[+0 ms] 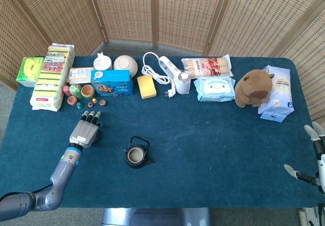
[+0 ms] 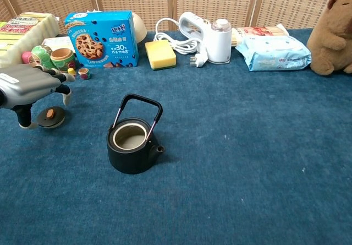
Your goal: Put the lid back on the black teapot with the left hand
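Note:
The black teapot (image 1: 136,156) (image 2: 132,146) stands open-topped near the middle of the blue table, its handle upright. Its dark round lid (image 2: 51,116) with a brown knob lies on the cloth to the teapot's left. My left hand (image 1: 86,131) (image 2: 32,88) hovers right over the lid, fingers spread and curving down around it, holding nothing; in the head view the hand hides the lid. My right hand (image 1: 316,152) shows at the far right table edge with its fingers apart, holding nothing.
Along the back stand small nesting dolls and cups (image 2: 54,61), a blue cookie box (image 2: 102,32), a yellow sponge (image 2: 160,54), a white appliance with cord (image 2: 206,33), a wipes pack (image 2: 273,52) and a plush capybara (image 2: 333,30).

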